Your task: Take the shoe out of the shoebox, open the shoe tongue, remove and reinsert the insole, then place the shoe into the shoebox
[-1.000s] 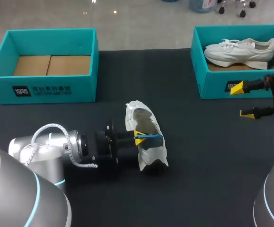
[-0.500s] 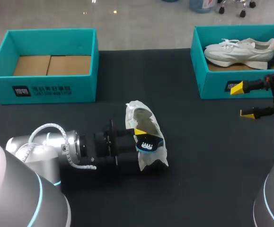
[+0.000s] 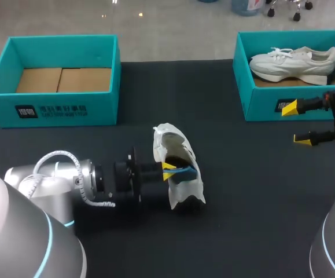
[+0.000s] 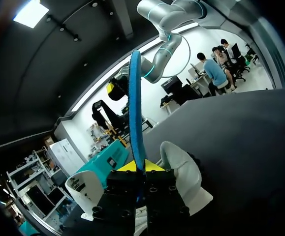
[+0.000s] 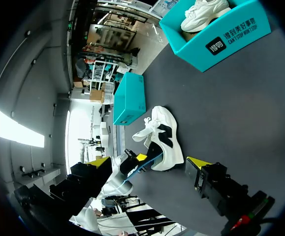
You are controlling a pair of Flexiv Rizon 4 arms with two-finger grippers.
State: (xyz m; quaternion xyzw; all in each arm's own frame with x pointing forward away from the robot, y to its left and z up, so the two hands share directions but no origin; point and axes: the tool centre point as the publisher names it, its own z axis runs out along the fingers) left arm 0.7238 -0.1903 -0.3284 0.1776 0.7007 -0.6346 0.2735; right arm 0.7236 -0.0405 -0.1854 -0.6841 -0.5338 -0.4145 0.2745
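Two pincers, one shoe in work. We are clamping our left pincer (image 3: 168, 169) on the blue insole (image 4: 135, 98), both yellow tips pressing its thin faces, right at the mouth of the white shoe (image 3: 180, 191), which is lying on the counter (image 3: 254, 191). Our right pincer (image 3: 299, 123) is hanging with tips apart, well to the shoe's right. Insole: light and floppy, likely bending; we are judging a grip near its heel end steadiest. Shoe: soft upper, firmer sole.

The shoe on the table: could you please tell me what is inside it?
A blue insole, pinched by the left claw, pokes into the dark opening of the shoe. How far in it reaches, and the toe end inside, cannot be seen: the shoe itself covers them.
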